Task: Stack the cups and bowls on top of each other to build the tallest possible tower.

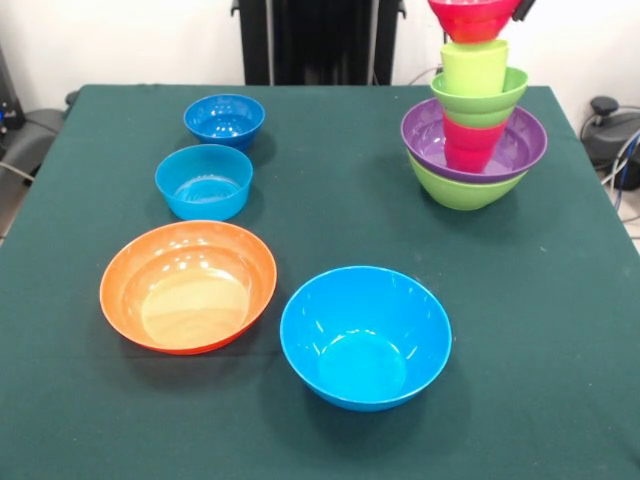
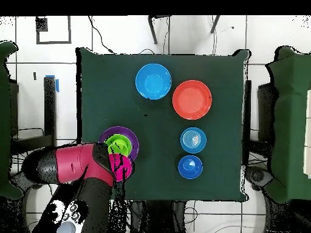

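1. While the glossy plastic tower [image 1: 473, 140] stands at the table's 1 o'clock in the front view, a small pink-red plastic bowl [image 1: 472, 18] hangs just above its top, cut off by the picture's upper edge
2. Tower make-up, bottom to top: large lime-green bowl [image 1: 460, 190], wide purple bowl [image 1: 520, 145], red tapered cup [image 1: 470, 148] mouth-up, small lime-green bowl [image 1: 482, 100], lime-green tumbler [image 1: 474, 66] mouth-up. Judgement: the upright cups are there to gain height rather than nest
3. Gripper [image 1: 521, 9]: only a dark tip shows beside the pink-red bowl's rim; it is clamped on that rim. From overhead the red and black arm [image 2: 73, 165] covers it
4. Pink-red bowl appears apart from the tumbler, so placement is judged not yet done; it sits off the stack's centre, toward the back
5. Loose pieces on the green table [image 1: 560, 330]: small dark blue bowl [image 1: 224, 119] at 11 o'clock, small light blue bowl [image 1: 204, 180] just nearer, large orange bowl [image 1: 188, 285] at 8 o'clock, large light blue bowl [image 1: 365, 335] at 6 o'clock, all upright and apart
6. Hard to make out: how deep the red cup sits inside the purple bowl; overhead, the tower [image 2: 119, 145] is half hidden under the arm
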You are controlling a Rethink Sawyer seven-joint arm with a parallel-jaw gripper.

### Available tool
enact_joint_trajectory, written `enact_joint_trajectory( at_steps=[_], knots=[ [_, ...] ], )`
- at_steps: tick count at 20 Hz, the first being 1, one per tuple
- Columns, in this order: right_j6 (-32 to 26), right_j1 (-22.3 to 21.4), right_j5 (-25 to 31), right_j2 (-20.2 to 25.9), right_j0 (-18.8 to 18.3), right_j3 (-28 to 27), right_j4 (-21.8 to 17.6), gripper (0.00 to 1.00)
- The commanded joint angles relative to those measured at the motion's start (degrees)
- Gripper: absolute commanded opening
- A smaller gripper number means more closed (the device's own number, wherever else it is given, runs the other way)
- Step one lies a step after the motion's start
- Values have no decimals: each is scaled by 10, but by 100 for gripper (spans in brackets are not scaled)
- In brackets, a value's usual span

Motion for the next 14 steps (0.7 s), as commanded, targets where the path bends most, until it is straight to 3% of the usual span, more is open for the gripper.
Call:
enact_joint_trajectory(
  at_steps=[1, 14],
  knots=[
    [113, 16, -22, 15, 5, 1, 12, 0],
    [106, 20, -3, 25, 0, -21, 31, 0]
  ],
)
